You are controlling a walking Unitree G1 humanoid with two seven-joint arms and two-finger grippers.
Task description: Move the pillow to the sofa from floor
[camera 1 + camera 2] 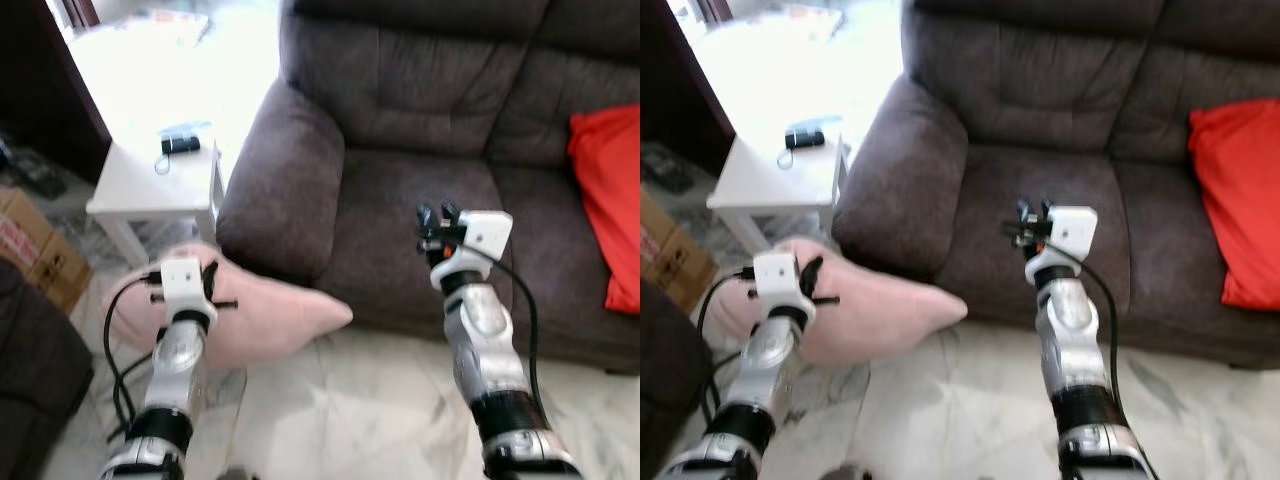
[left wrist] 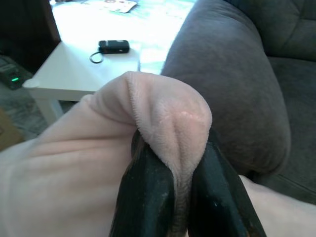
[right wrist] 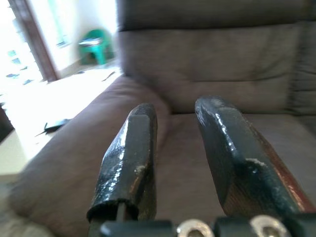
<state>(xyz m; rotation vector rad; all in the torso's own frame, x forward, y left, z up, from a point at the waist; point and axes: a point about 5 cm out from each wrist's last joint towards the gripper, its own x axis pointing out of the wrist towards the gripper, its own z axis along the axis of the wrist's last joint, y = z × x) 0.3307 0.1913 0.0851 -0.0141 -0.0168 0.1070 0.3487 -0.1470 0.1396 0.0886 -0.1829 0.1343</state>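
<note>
left tool pinches a fold of pink pillow; right tool parted, empty, above sofa.

The soft pink pillow has a fold pinched in the left pincer, beside the brown sofa arm.

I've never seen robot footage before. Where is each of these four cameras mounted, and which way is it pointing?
Left eye view: on the head, looking down at the sofa, pink pillow and both silver arms.
Right eye view: beside it, same scene; red cushion, white side table.
Left wrist view: on the left wrist, looking along the left gripper pinching the pillow.
Right wrist view: on the right wrist; the right gripper, open, faces the sofa seat.
Both wrist views share the sofa's armrest.
</note>
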